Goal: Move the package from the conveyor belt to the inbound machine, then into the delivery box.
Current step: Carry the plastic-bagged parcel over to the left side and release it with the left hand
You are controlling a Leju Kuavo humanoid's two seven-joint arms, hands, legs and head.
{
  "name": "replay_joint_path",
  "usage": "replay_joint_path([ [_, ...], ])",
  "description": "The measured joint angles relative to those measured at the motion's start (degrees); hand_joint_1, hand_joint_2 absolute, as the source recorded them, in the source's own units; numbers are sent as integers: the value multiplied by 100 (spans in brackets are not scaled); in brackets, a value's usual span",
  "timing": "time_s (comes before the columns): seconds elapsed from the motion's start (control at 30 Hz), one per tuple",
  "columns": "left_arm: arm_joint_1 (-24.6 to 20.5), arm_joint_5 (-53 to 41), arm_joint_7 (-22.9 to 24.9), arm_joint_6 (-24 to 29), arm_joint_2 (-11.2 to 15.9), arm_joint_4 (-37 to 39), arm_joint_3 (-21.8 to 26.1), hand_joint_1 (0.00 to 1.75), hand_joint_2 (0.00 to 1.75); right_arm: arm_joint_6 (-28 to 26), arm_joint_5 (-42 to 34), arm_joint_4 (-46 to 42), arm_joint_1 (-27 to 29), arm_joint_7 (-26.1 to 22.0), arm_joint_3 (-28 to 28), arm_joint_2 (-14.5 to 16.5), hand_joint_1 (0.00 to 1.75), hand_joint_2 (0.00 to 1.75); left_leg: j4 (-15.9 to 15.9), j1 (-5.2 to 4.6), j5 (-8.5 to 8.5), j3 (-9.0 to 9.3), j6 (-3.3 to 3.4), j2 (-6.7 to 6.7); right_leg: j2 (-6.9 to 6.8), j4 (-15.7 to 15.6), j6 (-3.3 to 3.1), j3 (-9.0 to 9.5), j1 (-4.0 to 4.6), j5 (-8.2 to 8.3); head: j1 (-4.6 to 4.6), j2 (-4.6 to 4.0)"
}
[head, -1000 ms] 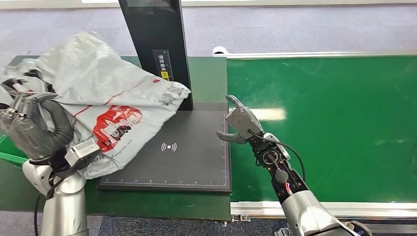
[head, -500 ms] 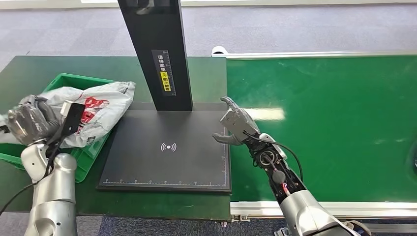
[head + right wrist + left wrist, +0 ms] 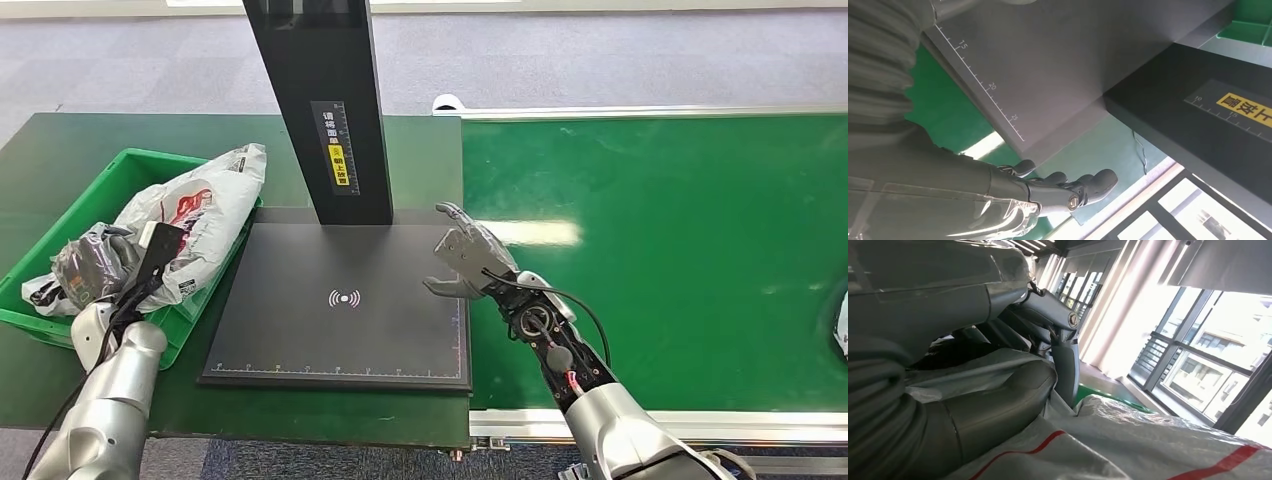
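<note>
Grey carpet lies beyond a dark green table (image 3: 60,140) that meets a bright green conveyor belt (image 3: 680,250) along its right edge. Over the table's left edge the left hand (image 3: 92,268) is letting go of the near end of the package (image 3: 205,215), a crumpled white plastic bag with red printing; in the left wrist view the grey thumb (image 3: 993,405) lies against the bag's plastic (image 3: 1128,440) and the darker fingers (image 3: 1058,330) bend over it. The bag lies inside the green box (image 3: 120,170) at the table's left edge, with its far end leaning on the box's far right rim. Just beside the box, toward the belt, sits the black scanner plate (image 3: 340,300) with a white wireless symbol at its middle and a ruler scale along its near and right edges. A black post (image 3: 325,110) with a yellow label stands at the plate's far edge. The right hand (image 3: 462,262) hovers at the plate's right edge, at the seam with the belt, its fingers spread and holding nothing; the right wrist view shows its dark fingers (image 3: 1073,187) loosely extended, apart from the plate's scale.
</note>
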Motion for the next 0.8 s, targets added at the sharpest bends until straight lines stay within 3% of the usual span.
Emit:
replay_joint_path([
  [0.07, -6, 167, -189, 2, 0, -14, 11, 0, 175, 0, -1, 7, -1, 3, 12, -1, 0, 175, 0, 0, 1, 0, 0, 0, 0, 1, 0, 1, 0, 0, 1, -1],
  [0.2, 61, 277, -1385, 4, -157, -441, 336, 0, 175, -1, -16, 20, -6, 10, 34, -2, 0, 175, 0, 1, 1, -2, 0, 1, 0, 1, 0, -1, 2, 0, 1, 1],
  [0.3, 105, 112, -2438, 6, -457, -1131, 876, 0, 175, -3, -31, 39, -6, 11, 65, -2, 0, 175, 0, 0, 0, -4, 0, 4, 3, 0, 0, -3, 2, 0, 2, 1],
  [0.37, 182, 389, -2842, 7, -665, -1822, 1151, 0, 175, -8, -39, 51, -5, 10, 92, -3, 0, 175, 0, 0, -2, -6, 0, 14, 11, 0, 1, -8, 1, 1, 2, 1],
  [0.57, 460, 1789, -2977, 8, -1114, -4087, 1261, 0, 175, -13, -50, 100, -9, -1, 159, -8, 0, 175, 0, 1, -4, -13, 0, 9, 13, -2, 1, -15, 2, 0, -1, 1],
  [0.8, 753, 2638, -2978, 2, -1471, -5457, 1031, 0, 175, -13, -91, 179, -45, -31, 235, 0, 0, 175, 0, 1, -2, -12, 0, 5, 12, -2, 1, -12, 2, 1, 1, 1],
])
